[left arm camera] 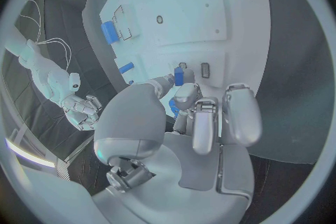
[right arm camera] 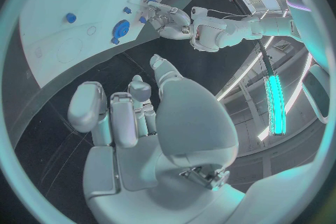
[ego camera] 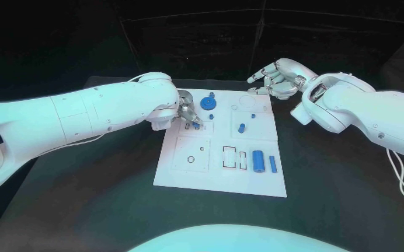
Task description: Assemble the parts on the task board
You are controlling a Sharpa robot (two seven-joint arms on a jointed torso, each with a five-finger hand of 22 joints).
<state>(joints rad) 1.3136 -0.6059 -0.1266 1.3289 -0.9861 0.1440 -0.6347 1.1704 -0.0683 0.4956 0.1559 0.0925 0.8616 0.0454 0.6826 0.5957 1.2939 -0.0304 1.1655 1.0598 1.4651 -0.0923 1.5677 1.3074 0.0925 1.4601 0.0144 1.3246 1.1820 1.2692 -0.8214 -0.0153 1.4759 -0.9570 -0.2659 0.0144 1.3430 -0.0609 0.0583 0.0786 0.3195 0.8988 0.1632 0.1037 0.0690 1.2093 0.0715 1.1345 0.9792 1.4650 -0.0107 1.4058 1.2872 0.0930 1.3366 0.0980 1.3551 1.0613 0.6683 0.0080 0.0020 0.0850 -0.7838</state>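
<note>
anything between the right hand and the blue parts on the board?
Nothing visible. The right hand hovers off the task board's far edge, holding nothing; the nearest blue peg stands in the open. The left hand works farther left.

head camera looks down; both wrist cameras share the task board (ego camera: 220, 164).

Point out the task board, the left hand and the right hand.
task board (ego camera: 211, 173): head view, bare white area near its front edge.
left hand (ego camera: 187, 111): head view, middle of the hand, fingers down on the board.
right hand (ego camera: 278, 79): head view, middle of the hand, beyond the board's far corner.
</note>
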